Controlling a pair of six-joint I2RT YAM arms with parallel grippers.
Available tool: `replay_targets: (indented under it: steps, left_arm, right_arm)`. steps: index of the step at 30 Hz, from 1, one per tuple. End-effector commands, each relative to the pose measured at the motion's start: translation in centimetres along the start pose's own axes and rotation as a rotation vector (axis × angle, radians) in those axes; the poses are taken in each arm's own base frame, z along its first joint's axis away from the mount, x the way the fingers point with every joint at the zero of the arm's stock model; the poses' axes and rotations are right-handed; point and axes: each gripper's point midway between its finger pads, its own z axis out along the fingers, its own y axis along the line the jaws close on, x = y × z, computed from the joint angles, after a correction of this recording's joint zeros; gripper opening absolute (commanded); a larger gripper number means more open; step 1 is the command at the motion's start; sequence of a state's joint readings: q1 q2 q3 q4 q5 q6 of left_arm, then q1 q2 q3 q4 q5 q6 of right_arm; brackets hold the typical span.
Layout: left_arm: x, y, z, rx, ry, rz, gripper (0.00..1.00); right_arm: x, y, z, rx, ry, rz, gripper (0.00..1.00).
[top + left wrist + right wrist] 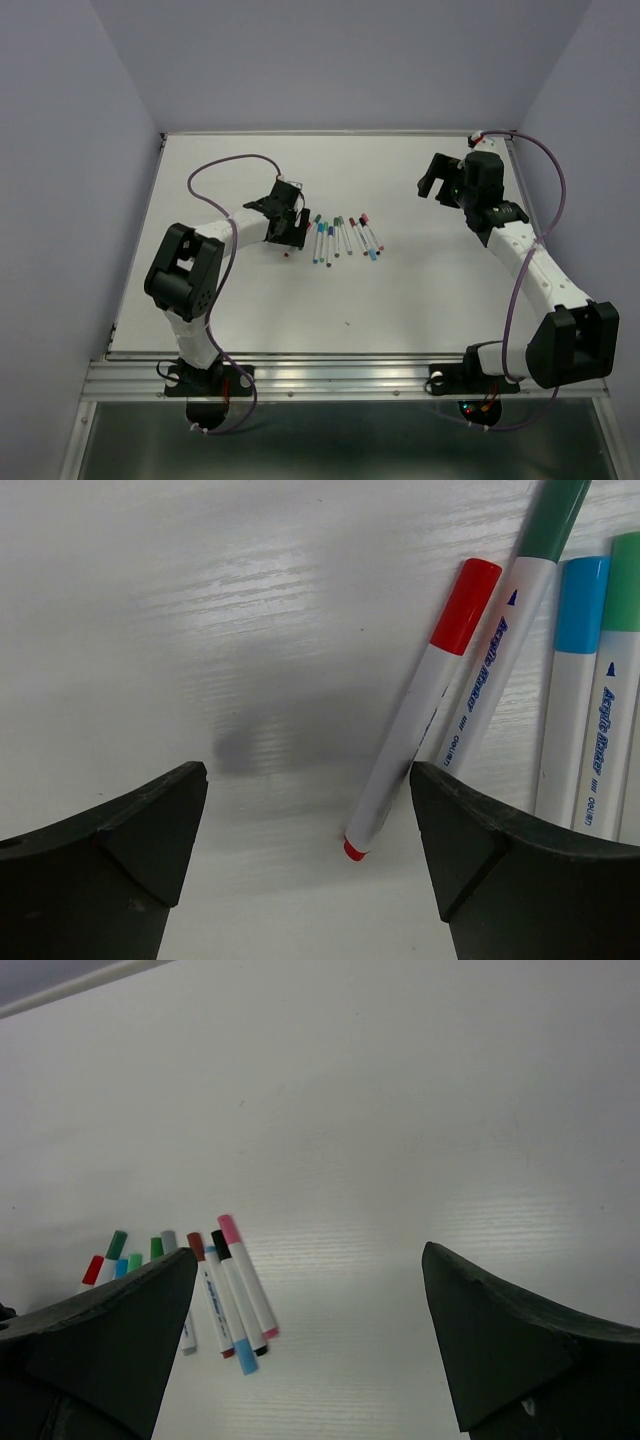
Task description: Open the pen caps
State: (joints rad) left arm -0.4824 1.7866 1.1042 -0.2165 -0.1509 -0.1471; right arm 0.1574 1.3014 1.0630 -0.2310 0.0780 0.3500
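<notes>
A row of white-barrelled pens [343, 238] with coloured caps lies at the middle of the white table. My left gripper [287, 236] is open, low over the left end of the row. In the left wrist view the red-capped pen [415, 716] lies tilted between my open fingers [490, 850], close to the right one, its red cap [465, 606] still on; green-capped [510, 620] and blue-capped [572, 690] pens lie to its right. My right gripper [432, 180] is open and empty, raised at the far right; its view shows the pens [232, 1285] at lower left.
The white table [400, 310] has walls on three sides and a metal rail along the near edge. Purple cables [548, 215] loop over both arms. A small dark speck [347, 322] lies on the table nearer the front.
</notes>
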Motion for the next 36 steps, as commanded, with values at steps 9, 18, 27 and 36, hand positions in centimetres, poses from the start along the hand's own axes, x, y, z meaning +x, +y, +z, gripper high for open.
replay_targets:
  steps: [9, 18, 27, 36]
  left_arm:
    - [0.3, -1.7, 0.8, 0.060, 0.015, 0.028, 0.83]
    - [0.7, -3.1, 1.2, 0.090, 0.028, 0.076, 0.60]
    - [1.6, -2.9, 2.2, 0.064, 0.066, 0.083, 0.30]
    - [-0.4, -0.9, 1.2, -0.052, -0.011, 0.046, 0.00]
  right_arm:
    - [-1.6, 0.2, -0.6, -0.010, -0.067, -0.014, 1.00]
    - [-1.6, -0.1, -0.5, 0.008, -0.068, -0.016, 1.00]
    - [-1.6, -0.4, -0.6, 0.021, -0.073, -0.015, 1.00]
    - [-1.6, 0.3, -0.7, -0.018, -0.065, -0.027, 1.00]
